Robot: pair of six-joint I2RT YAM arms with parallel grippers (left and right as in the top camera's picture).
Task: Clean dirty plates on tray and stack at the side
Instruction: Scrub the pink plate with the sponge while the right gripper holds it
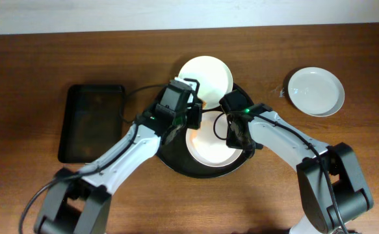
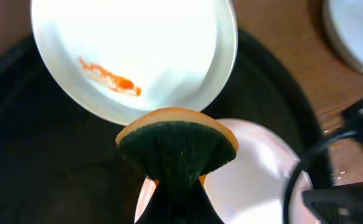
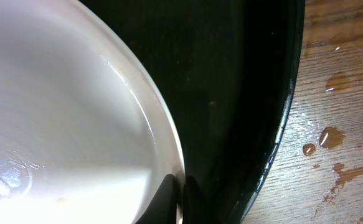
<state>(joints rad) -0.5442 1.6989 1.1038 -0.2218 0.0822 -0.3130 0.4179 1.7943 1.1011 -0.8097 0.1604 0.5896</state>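
Note:
The round black tray lies mid-table. A white plate with an orange smear rests across the tray's far rim. A pale pink plate lies inside the tray. Its right rim is pinched by my right gripper, and in the right wrist view that gripper is shut on the plate. My left gripper is shut on a green-and-orange sponge, which hangs between the two plates, just over the pink plate's far edge. A pale blue-white plate sits on the table to the right.
A rectangular black tray lies on the left of the table. Water drops wet the wood beside the round tray's rim. Cables loop from the two wrists back along their own arms.

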